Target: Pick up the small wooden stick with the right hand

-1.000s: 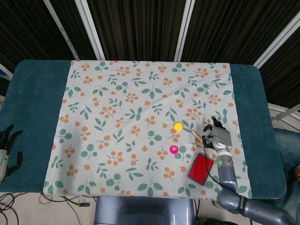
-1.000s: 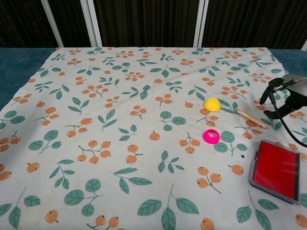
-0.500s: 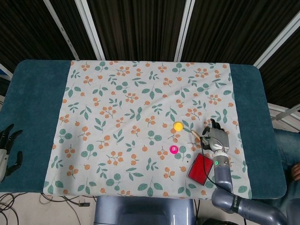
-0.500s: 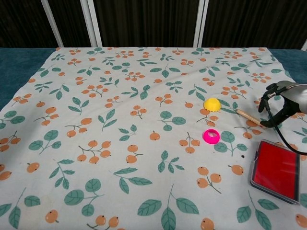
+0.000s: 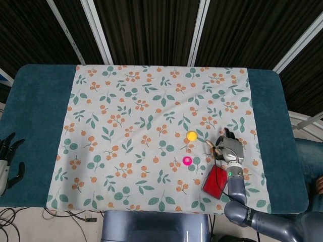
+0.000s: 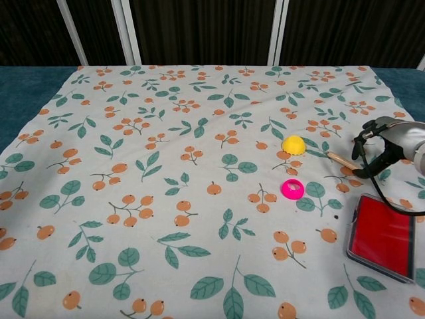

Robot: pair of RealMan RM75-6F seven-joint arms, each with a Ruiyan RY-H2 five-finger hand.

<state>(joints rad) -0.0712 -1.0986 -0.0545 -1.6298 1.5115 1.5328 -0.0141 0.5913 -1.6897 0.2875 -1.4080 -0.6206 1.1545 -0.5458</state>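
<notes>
A table (image 5: 35,101) covered in plush teal fabric carries a thin white cloth (image 5: 151,116) printed with green leaves and orange berries, lying mostly flat with a few soft wrinkles. The right hand (image 5: 230,149), grey metal with black fingers on a smooth grey forearm, is lowered over the cloth at the near right; in the chest view its dark fingers (image 6: 366,149) are curled downward and parted around the near end of the small wooden stick (image 6: 340,159), at the stick but whether they actually press on it cannot be told. The left hand (image 5: 8,161), black-fingered and spread apart, hovers above the table's left end far across from the right hand, holding nothing. Just behind the right hand, toward the robot and partly under the wrist, lies a flat rectangular red box (image 6: 381,237) with a glossy red top and a dark rim. Beyond the stick's free end, away from the right hand toward the table's middle, sits a small yellow dome (image 6: 293,143), smooth and matte. Nearer the robot than the dome, and inward of the hand, lies a bright pink ring (image 6: 291,189), plastic-looking. The stick itself is slim, straight, pale tan, lying flat on the cloth at a slant, its outer end showing clear of the fingers and pointing toward the dome.
</notes>
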